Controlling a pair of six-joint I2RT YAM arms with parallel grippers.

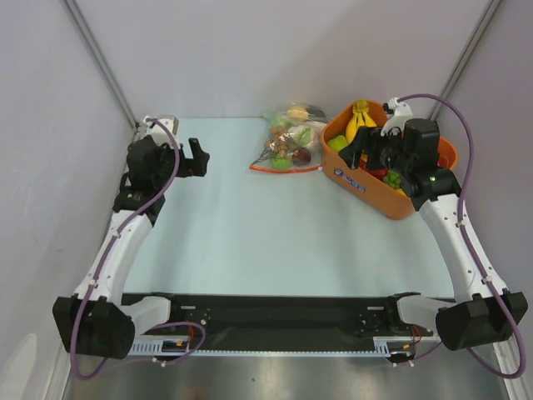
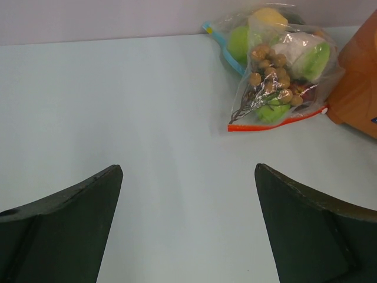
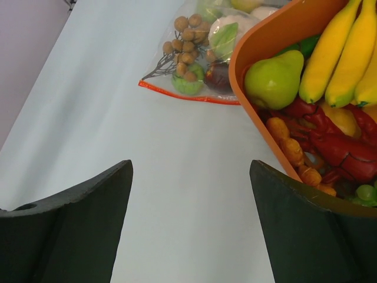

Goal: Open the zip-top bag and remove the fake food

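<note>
A pale blue-white bench point(image 1: 250, 242) filled most of the space between the grey walls. The two white arms rose from its near edge. The left arm point(image 1: 133, 225) reached up the left side, and its left jaws hung spread over bare bench with nothing between the dark fingers point(image 2: 65, 236), well apart from the bags. The right arm point(image 1: 454, 233) reached toward the far right corner. Its right jaws stood spread and empty too, held over the near part of a rounded orange plastic tub point(image 1: 379, 200).

That tub sat at the far right and held a yellow banana bunch point(image 3: 341, 53), a green pear point(image 3: 274, 79) and a red toy lobster point(image 3: 330, 138).

Just left of the tub, right up against its wall, lay the crinkly clear zip-top bag point(image 1: 287, 154). It lay flat on the bench with its orange-red zip strip point(image 2: 277, 121) along the near edge. I couldn't tell whether that strip was sealed. Behind it, and partly under it, lay a second clear bag with a blue strip point(image 2: 227, 50) and a green apple point(image 2: 238, 41) inside.

More fake food point(image 2: 277, 76) was inside the zip-top bag: a white-and-green cauliflower point(image 2: 300, 53), a bunch of small brown balls on a twig point(image 2: 268, 62), a green piece point(image 2: 271, 112) near the strip and a dark maroon fruit point(image 3: 217, 75).
</note>
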